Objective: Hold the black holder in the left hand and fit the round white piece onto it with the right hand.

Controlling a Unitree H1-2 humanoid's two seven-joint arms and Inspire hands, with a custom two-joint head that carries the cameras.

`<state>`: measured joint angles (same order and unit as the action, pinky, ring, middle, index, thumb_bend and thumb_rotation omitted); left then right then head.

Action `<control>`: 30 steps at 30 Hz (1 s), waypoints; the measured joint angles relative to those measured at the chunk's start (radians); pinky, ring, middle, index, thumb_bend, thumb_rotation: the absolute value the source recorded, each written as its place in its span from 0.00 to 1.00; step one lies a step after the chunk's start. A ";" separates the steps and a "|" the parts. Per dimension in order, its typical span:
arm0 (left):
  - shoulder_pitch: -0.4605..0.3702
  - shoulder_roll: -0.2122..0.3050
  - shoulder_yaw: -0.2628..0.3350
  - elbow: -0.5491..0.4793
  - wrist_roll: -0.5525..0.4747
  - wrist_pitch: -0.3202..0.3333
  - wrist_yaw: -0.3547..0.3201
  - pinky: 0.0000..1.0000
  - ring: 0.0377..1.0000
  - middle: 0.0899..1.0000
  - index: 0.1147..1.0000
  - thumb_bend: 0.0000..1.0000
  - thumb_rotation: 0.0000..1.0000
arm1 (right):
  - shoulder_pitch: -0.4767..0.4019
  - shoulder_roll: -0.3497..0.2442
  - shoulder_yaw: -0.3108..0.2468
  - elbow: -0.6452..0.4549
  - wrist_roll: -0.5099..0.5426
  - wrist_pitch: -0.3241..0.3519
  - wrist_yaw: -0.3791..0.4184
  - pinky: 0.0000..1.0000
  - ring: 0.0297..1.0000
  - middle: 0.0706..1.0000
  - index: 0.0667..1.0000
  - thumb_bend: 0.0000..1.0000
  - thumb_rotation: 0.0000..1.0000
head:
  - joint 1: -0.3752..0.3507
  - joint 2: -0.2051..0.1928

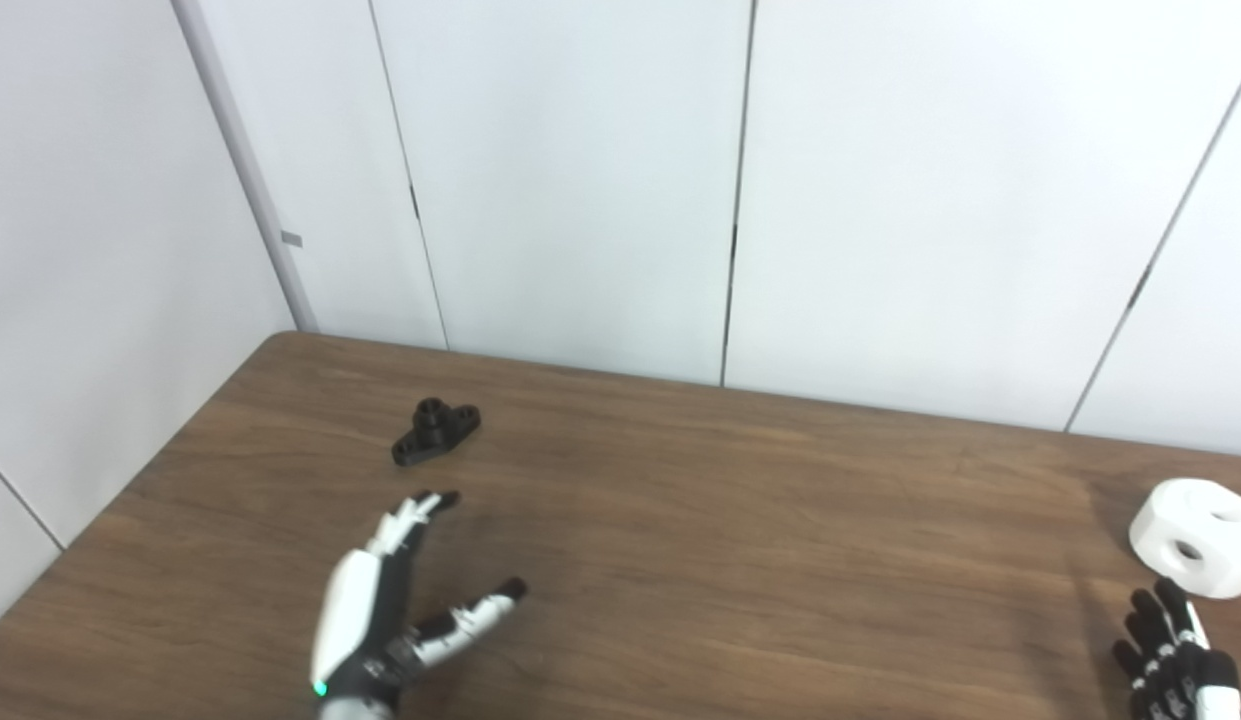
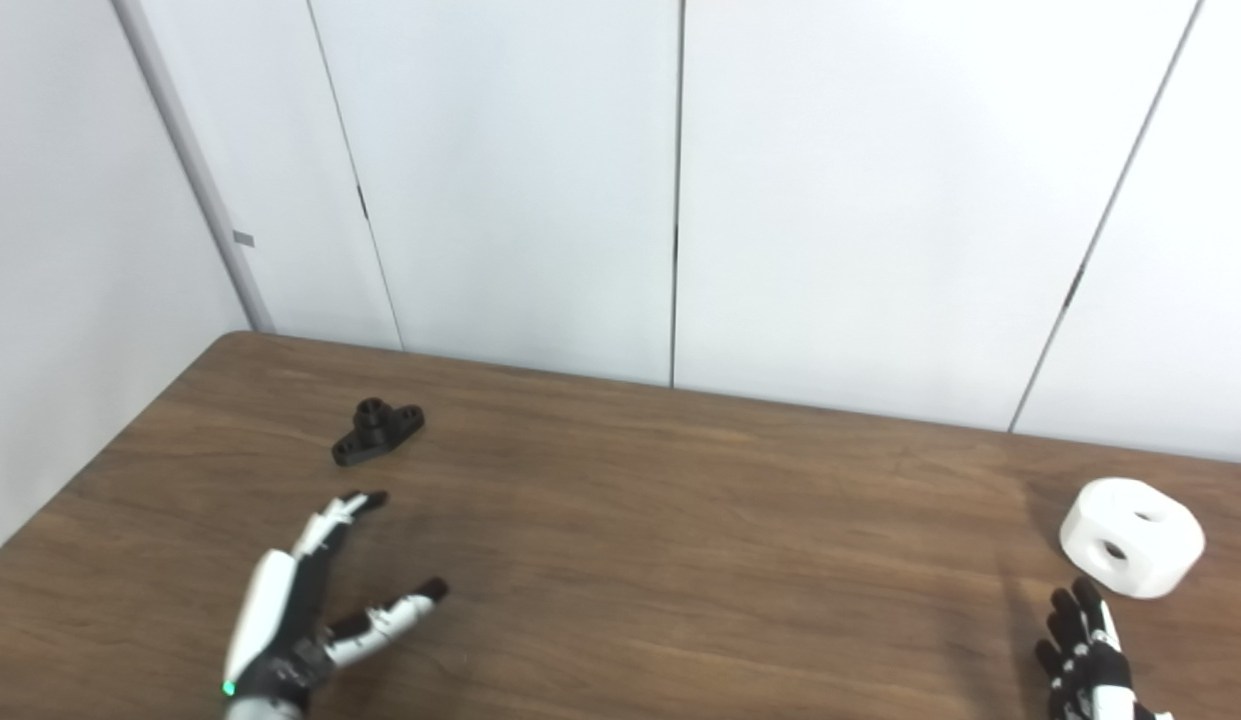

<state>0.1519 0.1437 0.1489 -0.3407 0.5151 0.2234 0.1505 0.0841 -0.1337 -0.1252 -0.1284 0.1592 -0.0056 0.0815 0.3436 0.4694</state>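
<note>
The brown table [image 2: 680, 520] carried everything. The left hand [image 2: 300, 610] hovered with fingers spread, grasping nothing; the right hand [image 2: 1085, 650] was likewise unclenched and empty. The round white piece [image 2: 1130, 536] lay just beyond the right hand. The black holder [image 2: 377, 431] sat near the left hand's fingertips, beyond them.

Take the brown wooden table [image 1: 680, 520] as your landmark. You find the small black plastic holder [image 1: 436, 431] lying on its far left part, near the back edge and the white panelled wall [image 1: 580, 180] behind the table. Your white-and-black left hand [image 1: 400, 610] sits above the table's near left, in front of the holder and apart from it. The round white plastic piece [image 2: 1132, 537] rests at the table's right side, with your right hand [image 2: 1085, 650] just in front of it.
</note>
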 measured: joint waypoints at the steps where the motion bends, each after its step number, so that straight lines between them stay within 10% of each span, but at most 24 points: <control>1: -0.014 0.017 0.012 0.000 0.004 0.012 -0.003 1.00 1.00 0.97 0.84 0.84 0.30 | 0.000 0.000 0.000 0.001 0.000 -0.001 0.000 1.00 1.00 0.98 0.99 0.64 1.00 | 0.000 0.000; 13: -0.133 0.150 0.080 0.141 0.023 0.101 -0.005 1.00 1.00 0.94 0.79 0.85 0.31 | -0.005 0.000 0.002 0.004 -0.004 -0.001 -0.001 1.00 1.00 0.99 1.00 0.65 1.00 | 0.000 0.011; 30: -0.305 0.210 0.077 0.392 -0.006 0.124 0.006 0.90 0.98 0.93 0.78 0.85 0.32 | 0.014 0.001 0.008 -0.025 -0.018 0.009 -0.004 1.00 1.00 0.99 1.00 0.63 1.00 | -0.003 0.028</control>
<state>-0.1529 0.3532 0.2261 0.0511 0.5094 0.3475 0.1561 0.0986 -0.1331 -0.1176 -0.1531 0.1416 0.0037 0.0779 0.3405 0.4970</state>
